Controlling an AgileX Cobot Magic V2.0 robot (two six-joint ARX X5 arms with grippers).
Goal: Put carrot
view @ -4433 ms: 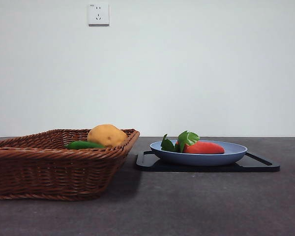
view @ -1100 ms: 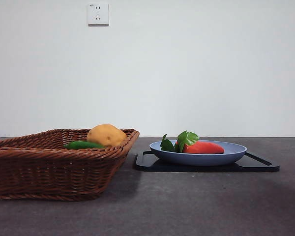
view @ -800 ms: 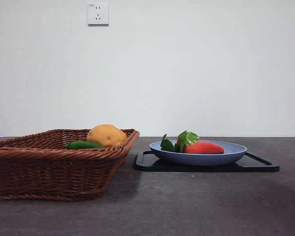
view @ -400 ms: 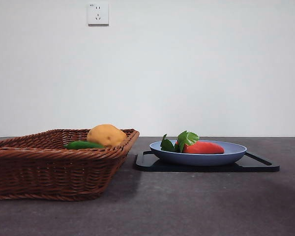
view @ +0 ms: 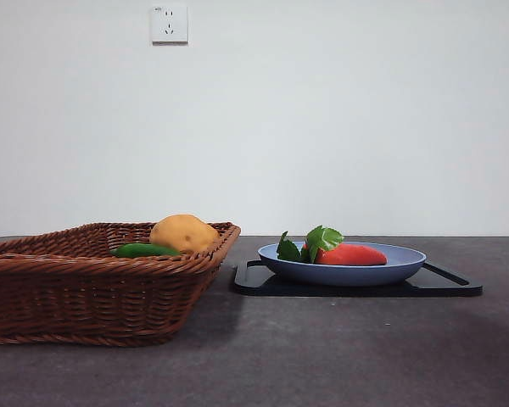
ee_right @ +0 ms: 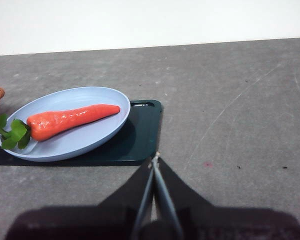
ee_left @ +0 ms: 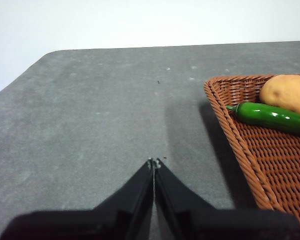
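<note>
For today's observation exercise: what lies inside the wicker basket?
Inside the wicker basket lie a yellow-orange potato and a dark green chili pepper, the pepper touching the potato. The front view's near wall hides the basket floor, and the left wrist view shows only one corner.

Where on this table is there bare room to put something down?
Bare tabletop lies in front of the basket and tray, beyond the tray's outer end, and beside the basket's far side. Crowded: the blue plate holds the carrot, and the basket holds a potato and chili pepper.
</note>
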